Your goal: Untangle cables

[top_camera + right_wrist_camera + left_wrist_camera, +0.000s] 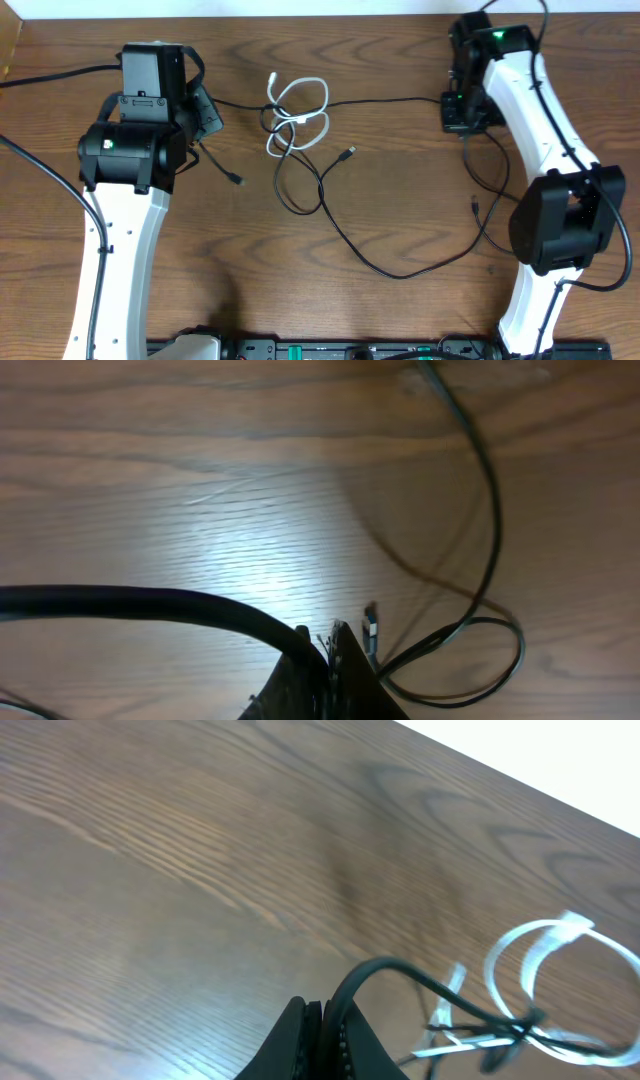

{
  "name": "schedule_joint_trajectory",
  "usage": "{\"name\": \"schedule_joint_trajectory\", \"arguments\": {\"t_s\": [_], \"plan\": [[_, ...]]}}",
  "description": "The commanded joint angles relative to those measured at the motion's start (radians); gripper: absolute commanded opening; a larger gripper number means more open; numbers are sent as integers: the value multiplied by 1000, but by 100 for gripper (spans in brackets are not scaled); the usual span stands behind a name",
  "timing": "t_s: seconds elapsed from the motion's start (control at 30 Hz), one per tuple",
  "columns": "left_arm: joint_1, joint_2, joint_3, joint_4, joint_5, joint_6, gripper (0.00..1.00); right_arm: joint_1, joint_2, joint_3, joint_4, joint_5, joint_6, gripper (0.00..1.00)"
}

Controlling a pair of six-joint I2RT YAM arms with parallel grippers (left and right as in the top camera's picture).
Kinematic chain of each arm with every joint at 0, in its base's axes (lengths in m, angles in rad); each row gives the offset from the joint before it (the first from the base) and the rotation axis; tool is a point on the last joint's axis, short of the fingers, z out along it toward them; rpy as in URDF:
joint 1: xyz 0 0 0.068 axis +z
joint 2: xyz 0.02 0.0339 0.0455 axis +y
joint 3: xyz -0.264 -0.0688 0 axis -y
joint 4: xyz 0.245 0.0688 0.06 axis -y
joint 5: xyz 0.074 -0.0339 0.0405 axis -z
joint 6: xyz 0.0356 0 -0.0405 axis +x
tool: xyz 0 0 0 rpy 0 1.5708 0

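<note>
Wood-grain tabletop (420, 190), brown, carries all the cables. I record a white cable (298, 122) lying in loose loops at top centre, between the two arms, with black cord threaded through the loops.

One black cable (380, 100) runs in a nearly straight line across the upper tabletop. It goes from the left fingers (208, 108), through the white loops, to the right fingers (455, 100).

A lower black cable (395, 274) sags in a long curve below the tangle and rises toward the right arm. I cannot tell whether it is a separate cord from the one above.

Left wrist view: the left fingers (322, 1020) are closed on the black cable with a slight gap. The black cable (400, 968) comes out at their tips, arches up and drops toward the white cable (565, 928), which lies off to their right.

Right wrist view: the right fingers (328, 645) are fully closed. The black cable (150, 602) enters from the left edge and runs in between their tips, pinched there. A small plug end (372, 625) lies on the wood just beside the tips, not touching them, and thin black cord loops away behind it.
</note>
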State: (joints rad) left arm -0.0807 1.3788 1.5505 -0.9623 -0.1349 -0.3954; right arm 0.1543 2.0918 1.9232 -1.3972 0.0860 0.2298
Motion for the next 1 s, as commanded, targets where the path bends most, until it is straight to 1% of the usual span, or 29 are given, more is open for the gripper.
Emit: {"name": "schedule_joint_trajectory", "arguments": {"t_s": [0.0,0.07,0.17,0.3,0.33,0.4,0.43,0.5,0.53,0.57,0.63,0.77,0.9,0.97], "plan": [[15,0,5,-2,-82,1,8,-43,-5,6,-8,7,30,1],[15,0,5,-3,-34,2,8,-44,-5,5,-5,-44,-26,1],[15,7,5,2,90,21,8,-30,-5,5,-2,-104,-101,1],[14,27,5,6,274,71,8,-6,-5,5,2,-127,-124,1],[14,33,5,6,316,84,8,1,-5,5,3,-133,-124,3],[14,43,5,6,405,104,8,10,-5,6,13,-163,-132,22],[14,47,5,6,449,114,8,11,-5,6,19,-192,-138,36],[14,51,5,11,518,119,8,12,-5,7,33,-263,-163,57],[14,52,5,15,544,120,8,12,-5,8,40,-299,-177,63],[14,52,5,22,579,122,8,12,-5,10,44,-330,-192,66],[14,52,5,37,638,122,8,10,-5,24,44,-378,-214,70],[14,52,5,70,731,122,8,9,-5,76,34,-494,-285,72],[14,52,5,103,817,122,8,10,-5,147,30,-665,-348,72],[14,52,5,121,848,122,8,11,-5,163,55,-764,-352,72]]}}
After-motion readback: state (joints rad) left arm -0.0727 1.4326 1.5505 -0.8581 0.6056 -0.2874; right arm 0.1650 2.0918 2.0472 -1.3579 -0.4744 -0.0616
